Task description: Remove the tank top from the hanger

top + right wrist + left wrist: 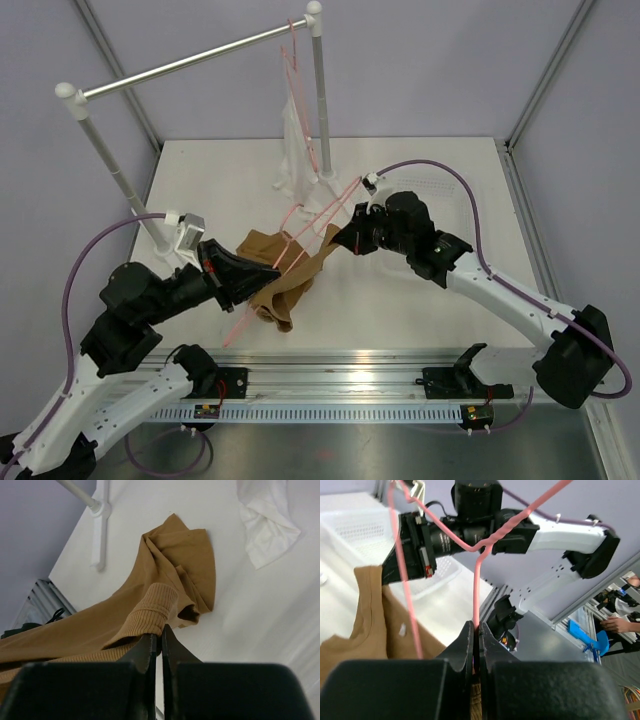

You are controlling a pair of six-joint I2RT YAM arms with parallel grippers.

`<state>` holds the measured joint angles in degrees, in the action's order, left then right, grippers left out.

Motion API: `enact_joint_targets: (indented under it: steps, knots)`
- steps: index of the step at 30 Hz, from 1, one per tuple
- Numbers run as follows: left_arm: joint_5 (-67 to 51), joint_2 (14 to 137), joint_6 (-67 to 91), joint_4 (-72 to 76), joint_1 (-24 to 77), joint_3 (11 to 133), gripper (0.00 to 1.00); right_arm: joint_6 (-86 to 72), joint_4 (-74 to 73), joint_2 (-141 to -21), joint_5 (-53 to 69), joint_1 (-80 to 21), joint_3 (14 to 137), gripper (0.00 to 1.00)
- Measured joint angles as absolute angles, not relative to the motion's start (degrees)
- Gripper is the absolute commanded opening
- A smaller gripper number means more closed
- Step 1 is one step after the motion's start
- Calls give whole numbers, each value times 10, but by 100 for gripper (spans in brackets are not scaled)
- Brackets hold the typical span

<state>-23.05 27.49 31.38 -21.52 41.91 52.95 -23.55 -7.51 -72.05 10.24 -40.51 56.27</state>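
Note:
The brown tank top (283, 278) lies bunched on the table's middle, with the thin pink wire hanger (240, 326) running slantwise through it. My left gripper (270, 276) is shut on the hanger; in the left wrist view the jaws (476, 632) pinch the pink wire (477, 590), with the tank top (367, 620) to the left. My right gripper (338, 243) is shut on the tank top's ribbed edge (152, 607) and holds it well above the table; the jaws (161, 635) meet on the cloth. The rest of the tank top (182, 562) rests on the table.
A clothes rack (320, 100) stands at the back, with a second pink hanger draped in white cloth (295, 125) on its rail. The white cloth's end (267, 525) lies on the table. A white basket (440, 185) sits at the back right. A rack foot (100, 525) is near.

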Motion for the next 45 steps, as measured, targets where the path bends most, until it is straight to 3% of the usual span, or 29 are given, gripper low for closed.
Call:
enact_joint_targets:
  steps: [6, 12, 21, 22, 24, 26, 27, 28, 34, 45]
  knots:
    - [-185, 268, 329, -62, 419, 470, 0, -266, -38, -672, 157, -405, 540, 0]
    - [-35, 197, 326, 124, 419, 333, 0, -311, 45, -601, 230, -405, 476, 0]
    - [150, 187, 290, 159, 419, 350, 0, -290, -16, -574, 210, -405, 475, 0]
    - [167, 178, 287, 152, 419, 353, 0, -287, -19, -576, 210, -407, 475, 2]
    - [193, 169, 283, 125, 419, 370, 0, -283, -26, -588, 209, -413, 475, 26]
    - [213, 170, 285, 73, 419, 406, 0, -280, -32, -606, 204, -425, 475, 62]
    - [220, 170, 289, 48, 419, 423, 0, -278, -34, -615, 203, -432, 475, 94]
    - [227, 170, 295, 21, 419, 438, 0, -277, -36, -621, 201, -437, 475, 99]
    - [287, 205, 348, -170, 419, 519, 0, -270, -47, -631, 180, -459, 474, 99]
    - [339, 482, 354, -360, 416, 765, 0, -268, -92, -623, 128, -461, 477, 99]
